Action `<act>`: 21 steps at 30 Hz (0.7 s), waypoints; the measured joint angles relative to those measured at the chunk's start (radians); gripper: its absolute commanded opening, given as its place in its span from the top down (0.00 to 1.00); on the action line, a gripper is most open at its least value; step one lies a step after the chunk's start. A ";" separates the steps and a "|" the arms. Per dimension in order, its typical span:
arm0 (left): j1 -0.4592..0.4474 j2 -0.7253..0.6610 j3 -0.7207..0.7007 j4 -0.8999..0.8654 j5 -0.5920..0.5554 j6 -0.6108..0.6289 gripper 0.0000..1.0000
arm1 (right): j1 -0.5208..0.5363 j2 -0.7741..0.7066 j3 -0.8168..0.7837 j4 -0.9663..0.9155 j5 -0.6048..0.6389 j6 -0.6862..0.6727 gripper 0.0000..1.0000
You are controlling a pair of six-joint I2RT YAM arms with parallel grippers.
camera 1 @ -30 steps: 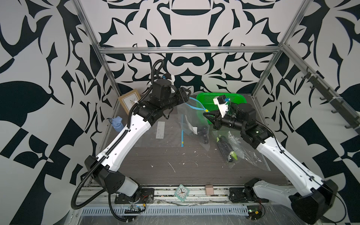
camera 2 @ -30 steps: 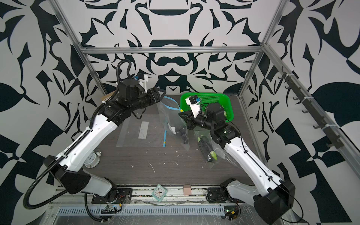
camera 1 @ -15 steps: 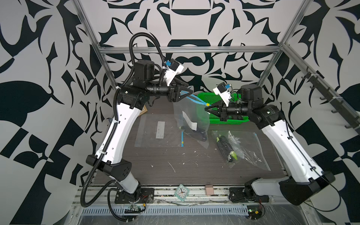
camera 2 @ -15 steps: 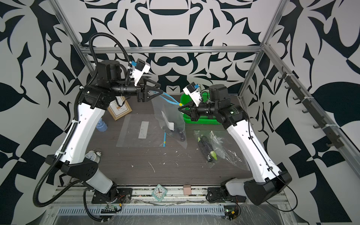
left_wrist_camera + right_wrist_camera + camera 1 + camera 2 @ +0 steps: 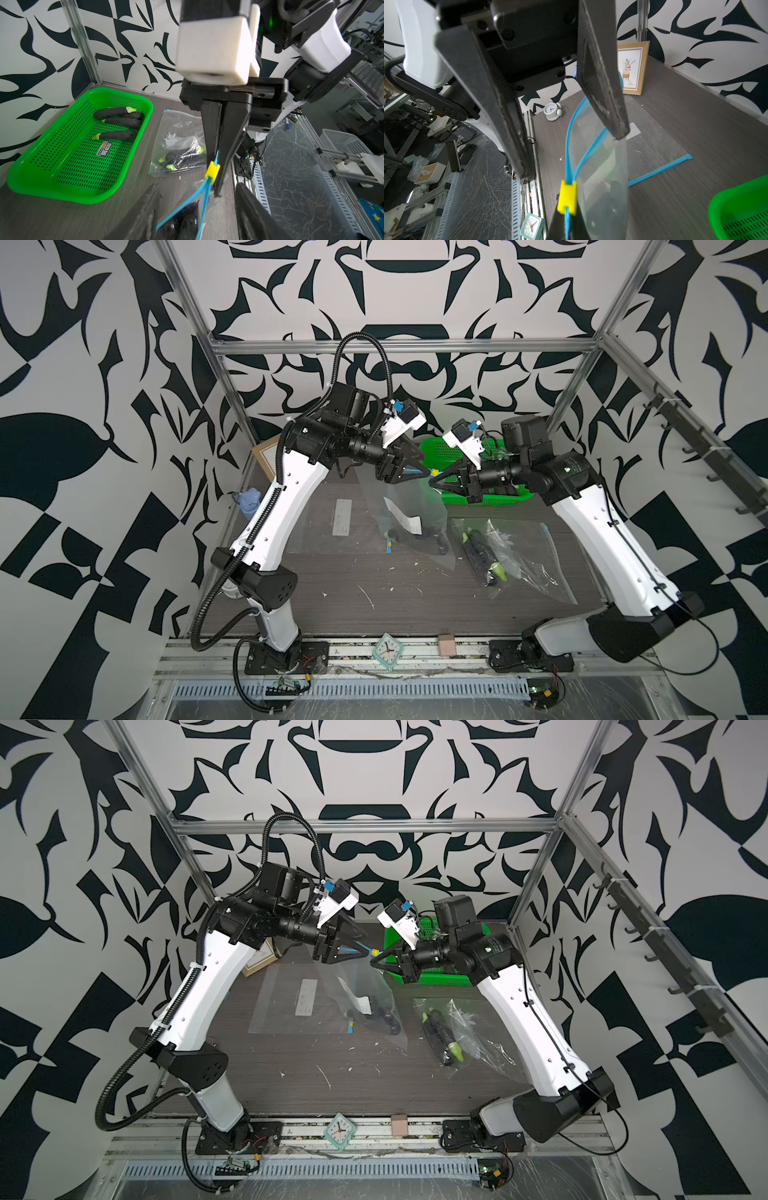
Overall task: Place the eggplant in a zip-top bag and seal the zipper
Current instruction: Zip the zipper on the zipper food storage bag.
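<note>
**Bag Hung Between Two Grippers**

At frame centre in a top view, the left gripper (image 5: 420, 469) had its jaws spread around the blue zipper (image 5: 567, 145). Below it hung the zip-top bag (image 5: 409, 502), with the eggplant (image 5: 419, 537) at its bottom. Just right, the right gripper (image 5: 434, 482) pinched the bag's zipper end.

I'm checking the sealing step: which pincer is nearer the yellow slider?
Right. The right pincer pinches the bag beside the slider; the left pincer is open, farther along the zip.
</note>
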 measured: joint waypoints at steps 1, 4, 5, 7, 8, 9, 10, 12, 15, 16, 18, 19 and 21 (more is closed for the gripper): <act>-0.002 0.001 0.000 -0.009 0.000 0.008 0.43 | 0.005 0.005 0.003 -0.007 0.000 -0.003 1.00; -0.005 0.005 0.001 -0.029 0.001 0.024 0.47 | 0.019 0.015 0.011 -0.016 0.000 -0.013 1.00; -0.007 0.008 0.002 -0.035 0.000 0.028 0.48 | 0.022 0.020 0.016 -0.018 0.000 -0.015 1.00; -0.010 0.013 0.002 -0.048 0.000 0.035 0.51 | 0.024 0.026 0.019 -0.018 0.000 -0.017 1.00; -0.011 0.015 0.002 -0.054 0.000 0.038 0.52 | 0.026 0.029 0.019 -0.019 0.000 -0.017 1.00; -0.012 0.017 0.002 -0.058 0.000 0.039 0.53 | 0.027 0.032 0.019 -0.019 0.000 -0.017 1.00; -0.013 0.020 0.002 -0.062 -0.001 0.042 0.55 | 0.028 0.036 0.019 -0.020 -0.001 -0.017 1.00; -0.017 0.023 0.002 -0.065 -0.002 0.048 0.59 | 0.028 0.043 0.019 -0.020 -0.002 -0.018 1.00; -0.022 0.027 0.002 -0.068 -0.004 0.053 0.64 | 0.028 0.051 0.019 -0.020 -0.002 -0.018 1.00; -0.023 0.027 0.002 -0.068 -0.004 0.055 0.68 | 0.028 0.052 0.019 -0.020 -0.002 -0.018 1.00; -0.024 0.032 0.005 -0.071 -0.002 0.058 0.74 | 0.028 0.053 0.019 -0.020 -0.001 -0.020 1.00; -0.024 0.034 0.006 -0.071 0.000 0.061 0.76 | 0.028 0.053 0.019 -0.021 0.000 -0.021 1.00; -0.024 0.039 0.006 -0.071 0.001 0.063 0.81 | 0.027 0.055 0.020 -0.022 0.001 -0.024 1.00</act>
